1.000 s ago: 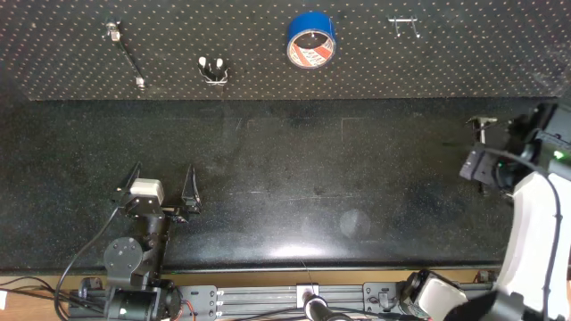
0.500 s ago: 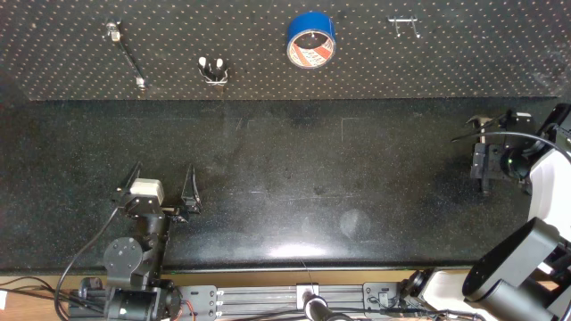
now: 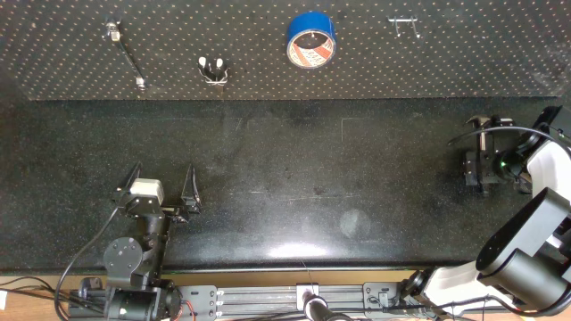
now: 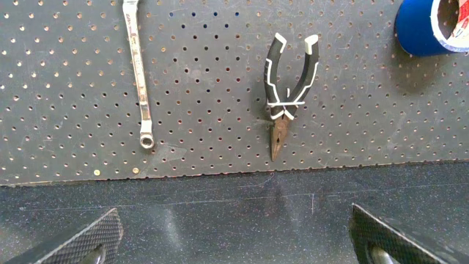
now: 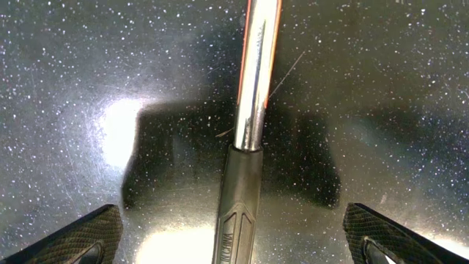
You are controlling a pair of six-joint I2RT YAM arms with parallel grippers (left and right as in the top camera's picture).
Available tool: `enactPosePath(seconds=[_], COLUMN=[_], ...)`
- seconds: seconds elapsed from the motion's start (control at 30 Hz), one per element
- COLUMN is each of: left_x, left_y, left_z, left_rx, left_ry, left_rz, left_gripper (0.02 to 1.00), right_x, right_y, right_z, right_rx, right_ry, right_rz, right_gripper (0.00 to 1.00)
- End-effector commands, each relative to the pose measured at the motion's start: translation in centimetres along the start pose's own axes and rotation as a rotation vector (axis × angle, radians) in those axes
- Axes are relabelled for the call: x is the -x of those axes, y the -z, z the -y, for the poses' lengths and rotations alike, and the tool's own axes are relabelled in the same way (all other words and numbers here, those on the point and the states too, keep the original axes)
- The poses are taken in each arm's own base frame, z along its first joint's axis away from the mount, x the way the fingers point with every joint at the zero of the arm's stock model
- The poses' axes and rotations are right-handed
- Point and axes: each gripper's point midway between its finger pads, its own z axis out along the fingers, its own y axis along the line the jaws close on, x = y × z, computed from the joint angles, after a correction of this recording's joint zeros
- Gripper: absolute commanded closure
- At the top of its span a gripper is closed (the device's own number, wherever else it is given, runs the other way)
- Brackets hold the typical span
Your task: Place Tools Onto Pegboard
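A hammer (image 3: 483, 129) with a chrome shaft (image 5: 256, 66) and a black grip (image 5: 236, 205) lies on the black table at the far right. My right gripper (image 5: 234, 249) hangs just above it, open, with the grip between its wide-spread fingers (image 5: 80, 238); from above, the gripper (image 3: 475, 169) stands over the handle. On the pegboard (image 3: 500, 53) hang a wrench (image 4: 137, 70), black-and-white pliers (image 4: 288, 81) and a roll of blue tape (image 3: 311, 41). My left gripper (image 3: 161, 183) rests open near the table's front left, facing the board.
A bare double metal hook (image 3: 404, 27) sticks out of the pegboard right of the tape. The board's lower edge meets the table along a line (image 3: 285, 98). The right arm's white links (image 3: 535, 232) fill the front right corner.
The right arm has swung and turned its wrist, and its gripper has shifted slightly above the hammer handle. The left arm and the hanging tools have stayed still.
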Motion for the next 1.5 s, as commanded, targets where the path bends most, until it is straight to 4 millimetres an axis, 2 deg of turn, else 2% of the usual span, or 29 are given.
enactPosePath(seconds=[0.03, 0.1, 0.13, 0.17, 0.47, 0.57, 0.63, 0.87, 0.97, 1.37, 1.5], left_x=[-0.1, -0.1, -0.1, -0.1, -0.1, -0.1, -0.1, -0.1, -0.1, -0.1, -0.1], left_y=[0.0, 0.0, 0.0, 0.0, 0.0, 0.0, 0.0, 0.0, 0.0, 0.0, 0.0], left_z=[0.3, 0.3, 0.3, 0.3, 0.3, 0.3, 0.3, 0.3, 0.3, 0.3, 0.3], left_rx=[-0.015, -0.015, -0.015, -0.015, -0.015, -0.015, -0.015, -0.015, -0.015, -0.015, -0.015], left_ry=[-0.009, -0.009, -0.009, -0.009, -0.009, -0.009, -0.009, -0.009, -0.009, -0.009, -0.009], left_rz=[0.001, 0.001, 0.001, 0.001, 0.001, 0.001, 0.001, 0.001, 0.001, 0.001, 0.001], left_gripper=[0.023, 0.023, 0.023, 0.023, 0.023, 0.023, 0.023, 0.023, 0.023, 0.023, 0.023], right_x=[0.1, 0.1, 0.1, 0.1, -0.4, -0.6, -0.5, -0.5, -0.5, -0.5, -0.5], right_y=[-0.1, -0.1, -0.1, -0.2, -1.3, -1.6, -1.6, -1.6, -1.6, -1.6, -1.6], right_z=[-0.1, -0.1, -0.1, -0.1, -0.4, -0.4, -0.4, -0.4, -0.4, -0.4, -0.4], right_rx=[0.014, 0.015, 0.016, 0.016, 0.042, 0.049, 0.047, 0.047, 0.047, 0.047, 0.046], right_ry=[0.025, 0.024, 0.024, 0.024, 0.019, 0.018, 0.018, 0.019, 0.019, 0.018, 0.018], right_rz=[0.007, 0.006, 0.005, 0.004, -0.027, -0.035, -0.033, -0.032, -0.032, -0.032, -0.03], right_gripper=[0.112, 0.202, 0.29, 0.336, 0.4, 0.505, 0.617, 0.77, 0.803, 0.809, 0.912])
